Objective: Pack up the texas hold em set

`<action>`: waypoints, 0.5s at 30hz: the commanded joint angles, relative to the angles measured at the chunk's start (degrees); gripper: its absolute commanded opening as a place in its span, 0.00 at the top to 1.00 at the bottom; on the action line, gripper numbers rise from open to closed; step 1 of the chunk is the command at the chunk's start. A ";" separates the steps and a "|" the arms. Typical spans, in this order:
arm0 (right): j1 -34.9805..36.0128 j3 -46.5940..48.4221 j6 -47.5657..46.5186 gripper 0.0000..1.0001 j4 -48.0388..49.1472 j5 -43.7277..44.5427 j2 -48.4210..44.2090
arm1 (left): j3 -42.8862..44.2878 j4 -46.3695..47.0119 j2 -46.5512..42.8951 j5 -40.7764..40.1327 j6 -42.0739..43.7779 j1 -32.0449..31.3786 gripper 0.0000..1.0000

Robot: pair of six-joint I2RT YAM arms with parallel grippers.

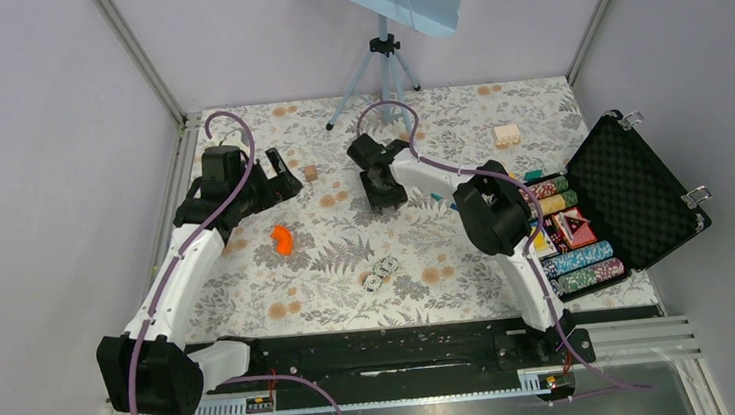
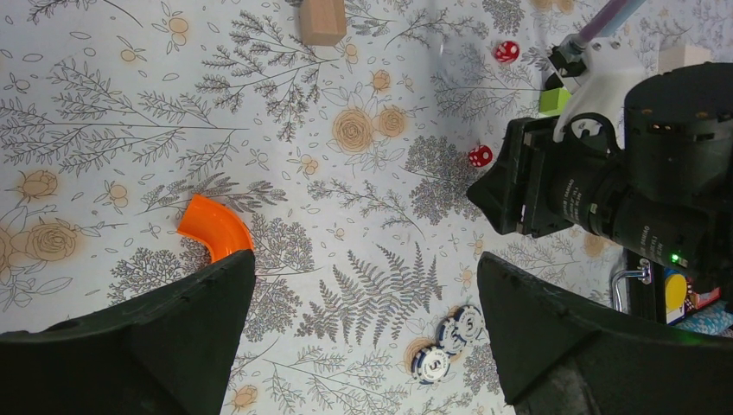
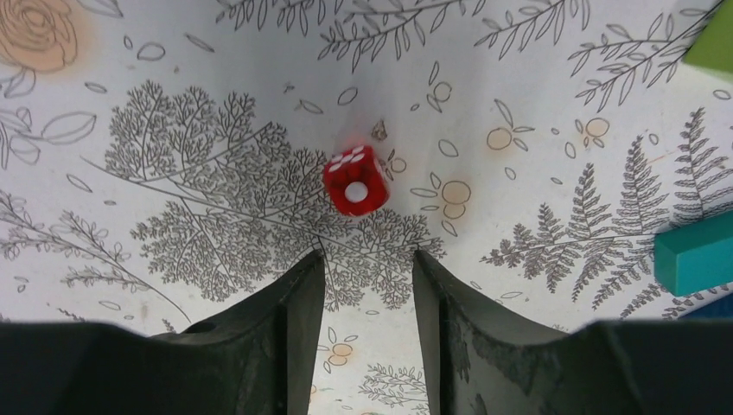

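The black briefcase (image 1: pixel 643 188) lies open at the table's right, foam-lined lid tilted back, rows of multicoloured chips (image 1: pixel 586 267) in its base. Three blue-and-white chips (image 1: pixel 379 272) lie loose mid-table, and show in the left wrist view (image 2: pixel 449 339). A red die (image 3: pixel 355 180) lies just beyond my right gripper (image 3: pixel 367 255), which is open and empty, fingertips close to the cloth. That die (image 2: pixel 480 156) and a second die (image 2: pixel 506 51) show in the left wrist view. My left gripper (image 2: pixel 367 268) is wide open and empty at the far left (image 1: pixel 286 179).
An orange curved piece (image 1: pixel 283 238) lies left of centre, by my left finger (image 2: pixel 216 226). A wooden block (image 1: pixel 310 172) and a cream block (image 1: pixel 506 135) sit at the back. Teal (image 3: pixel 694 252) and green (image 3: pixel 713 43) bricks lie right of the die. A tripod (image 1: pixel 381 66) stands behind.
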 commanded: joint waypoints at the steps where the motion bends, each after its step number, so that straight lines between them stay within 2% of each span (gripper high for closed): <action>1: 0.42 -2.96 -1.49 0.51 2.45 -2.51 -5.95 | 0.30 1.57 0.56 0.03 0.71 0.47 0.01; 8: 0.35 -6.64 -1.40 0.51 3.85 -2.93 -8.71 | 0.28 1.57 0.78 0.21 0.79 0.47 0.01; 15: 0.35 -5.60 -1.36 0.36 4.04 -2.06 -9.56 | 0.32 1.61 1.05 0.07 0.90 0.47 0.01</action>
